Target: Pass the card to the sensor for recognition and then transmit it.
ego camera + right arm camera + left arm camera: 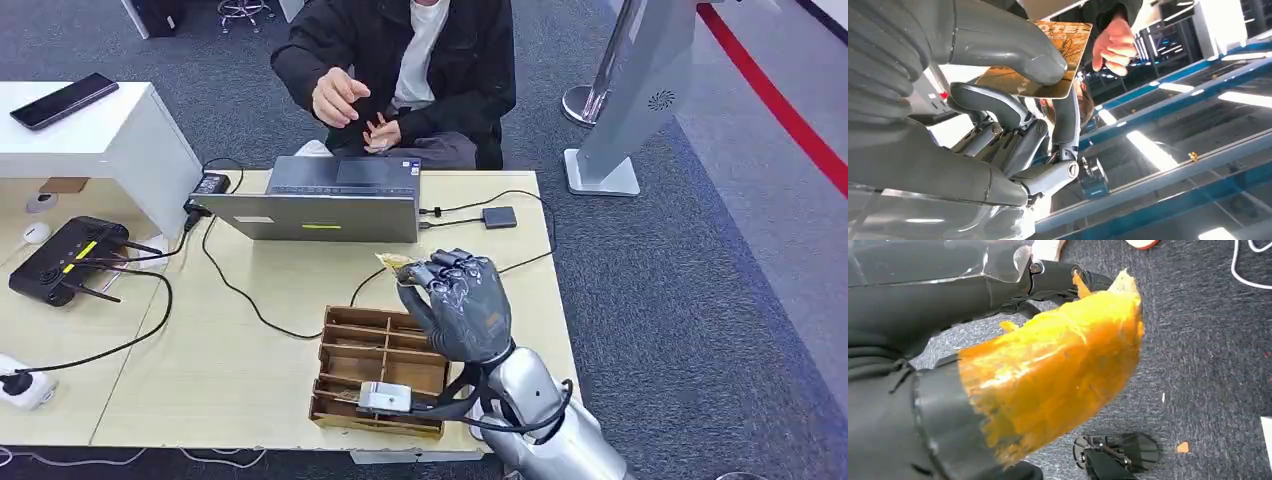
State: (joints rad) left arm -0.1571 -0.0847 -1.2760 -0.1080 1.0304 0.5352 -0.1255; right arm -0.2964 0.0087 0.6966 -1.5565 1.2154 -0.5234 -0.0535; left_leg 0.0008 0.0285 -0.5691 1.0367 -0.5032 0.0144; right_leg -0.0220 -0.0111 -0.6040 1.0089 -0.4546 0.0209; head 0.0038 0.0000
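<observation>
My right hand is raised over the table's near right part and pinches a golden-brown card between thumb and fingers. The card tips toward the laptop. In the right wrist view the thumb presses on the card, with the other fingers of the hand beneath it. A small dark sensor box lies on the table beyond the hand, cabled to the laptop. My left hand, its thumb wrapped in orange tape, hangs over the carpet with nothing in it.
A person sits behind the table with one hand lifted. A grey laptop stands mid-table. A wooden divider box sits under my right hand. At the left are a black router and cables.
</observation>
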